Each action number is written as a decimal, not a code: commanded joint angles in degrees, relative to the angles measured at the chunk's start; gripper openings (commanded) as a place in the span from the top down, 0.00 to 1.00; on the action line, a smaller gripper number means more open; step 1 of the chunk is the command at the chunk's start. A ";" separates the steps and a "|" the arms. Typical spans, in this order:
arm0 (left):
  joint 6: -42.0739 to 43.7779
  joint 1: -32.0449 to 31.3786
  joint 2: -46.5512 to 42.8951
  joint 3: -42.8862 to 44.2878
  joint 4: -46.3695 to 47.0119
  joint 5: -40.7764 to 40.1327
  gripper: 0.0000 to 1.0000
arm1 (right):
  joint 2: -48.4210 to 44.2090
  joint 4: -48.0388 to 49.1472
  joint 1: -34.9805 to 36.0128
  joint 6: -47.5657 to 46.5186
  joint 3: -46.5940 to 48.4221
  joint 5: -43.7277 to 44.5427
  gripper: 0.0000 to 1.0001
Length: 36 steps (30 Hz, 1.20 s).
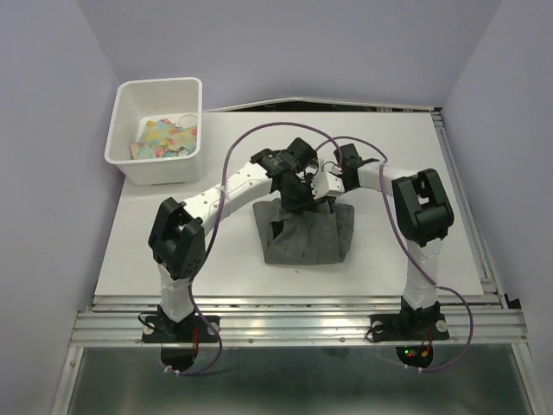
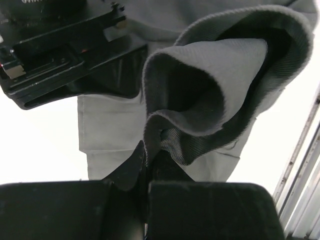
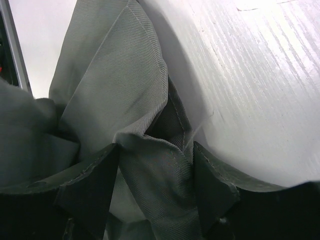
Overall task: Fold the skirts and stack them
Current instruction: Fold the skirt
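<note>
- One skirt (image 1: pixel 307 235) only, dark grey, soft, near the middle of the white table (image 1: pixel 173 259)
- Near part spread flat on the tabletop; far edge bunched and raised where both grippers meet it
- Seen from the left wrist, skirt (image 2: pixel 210 75) curled into a deep open fold, a paler flat layer lying under it on the table
- Seen from the right wrist, skirt (image 3: pixel 110 75) standing in creased ridges beside the bare white tabletop
- Two arms, one gripper each, both at the far edge of the cloth and close together
- Left gripper (image 1: pixel 298 192) reaching in from the left; in its own view, left gripper (image 2: pixel 150 170) with fingers pressed together, clamped on a thin edge of the fold
- Right gripper (image 1: pixel 326 186) reaching in from the right; in its own view, right gripper (image 3: pixel 155 170) with fingers (image 3: pixel 95 180) standing apart, a thick pleat filling the gap and touching both
- Cannot tell whether that pleat is squeezed tight or merely straddled
- One white bin (image 1: pixel 121 130) at the far left corner of the table, well apart from the skirt
- Several bright scraps (image 1: pixel 164 138) in the bottom of the bin, too small to count or name
- Two purple cables (image 1: pixel 226 173), one looping along each arm
</note>
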 commanded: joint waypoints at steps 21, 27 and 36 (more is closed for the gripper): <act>-1.08 3.46 3.47 -11.83 25.50 -8.12 0.88 | 1.08 -3.47 1.14 -0.33 3.45 2.69 0.34; -2.49 2.76 1.99 -15.79 29.38 -10.15 0.73 | 0.99 -0.57 -0.43 1.86 9.24 21.95 0.13; -3.63 2.84 0.75 -8.89 24.14 -10.94 0.57 | 0.38 -0.92 -6.15 7.67 19.28 23.98 0.05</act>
